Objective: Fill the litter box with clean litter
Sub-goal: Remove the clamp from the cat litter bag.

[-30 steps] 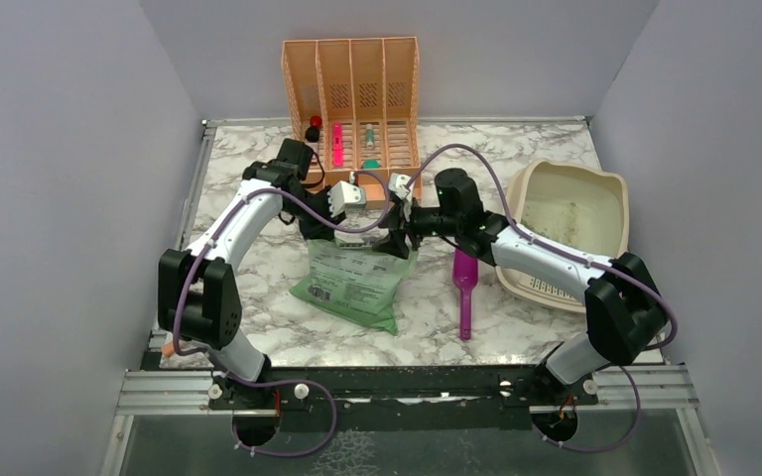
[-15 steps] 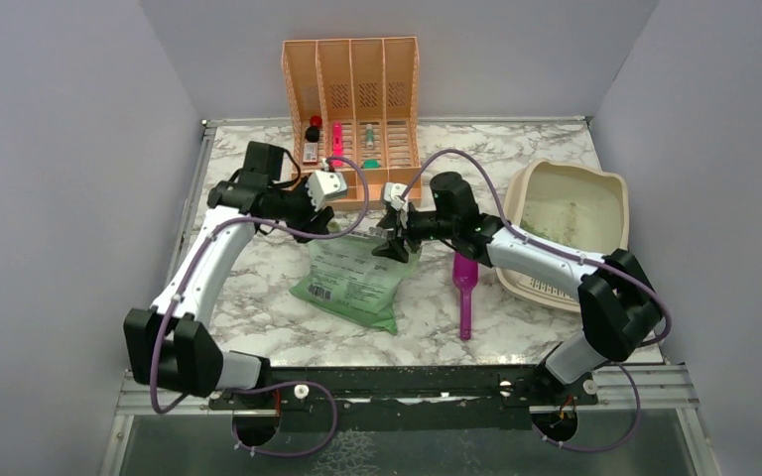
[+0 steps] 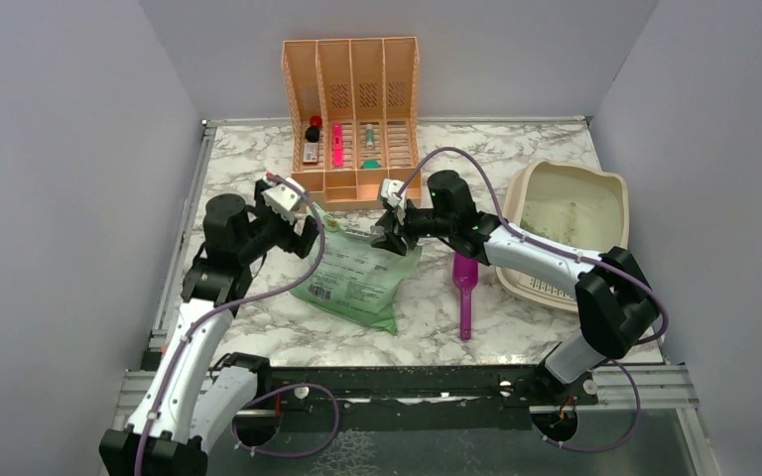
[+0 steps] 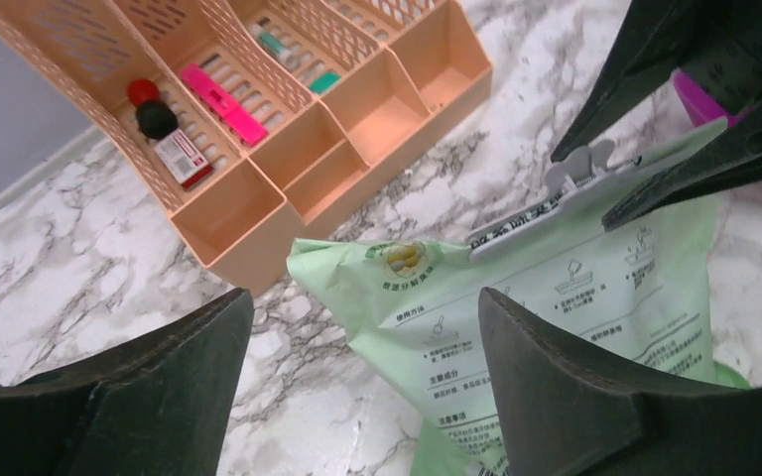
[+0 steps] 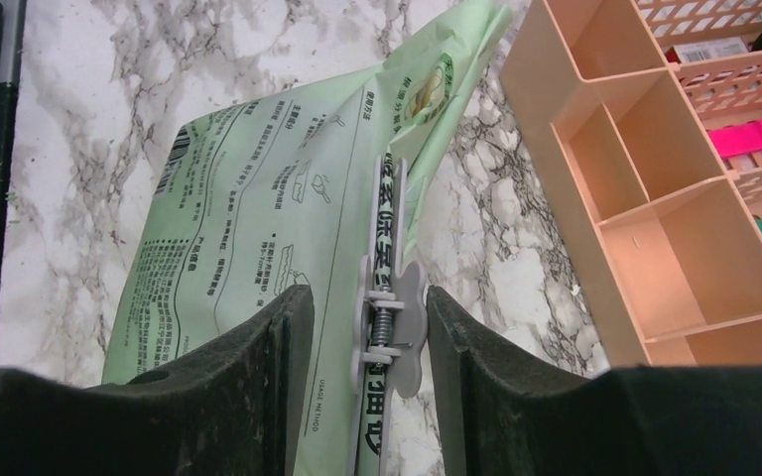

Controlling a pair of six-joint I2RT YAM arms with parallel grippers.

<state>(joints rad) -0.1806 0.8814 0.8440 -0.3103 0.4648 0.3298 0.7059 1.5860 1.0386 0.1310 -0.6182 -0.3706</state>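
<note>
**Top external view: both grippers at the bag, box at the right**

The box point(image 3: 568, 171) sits at the right of the frame on the marble table point(image 3: 427, 322), with its grille end toward the lower edge. A faint scatter of green litter point(image 3: 572, 211) shows on its floor. Just left of the box lies a magenta scoop point(image 3: 465, 293). The pale green bag point(image 3: 357, 283) lies at centre. The organizer point(image 3: 352, 109) stands at upper centre.

The right gripper point(image 3: 389, 236) is at the bag's upper right corner, where a white clip point(image 5: 392, 297) runs along the bag's top edge. In the right wrist view its fingers point(image 5: 258, 377) stand half closed on either side of the clip's spring. One finger is against the clip, and a strip of bag shows between the clip and the other finger. I cannot tell whether the clip is pinched.

The left gripper point(image 3: 310, 238) is at the bag's upper left corner, jaws spread wide with nothing between them. In the left wrist view the bag's corner lies ahead of the fingers point(image 4: 159, 367), untouched.
</note>
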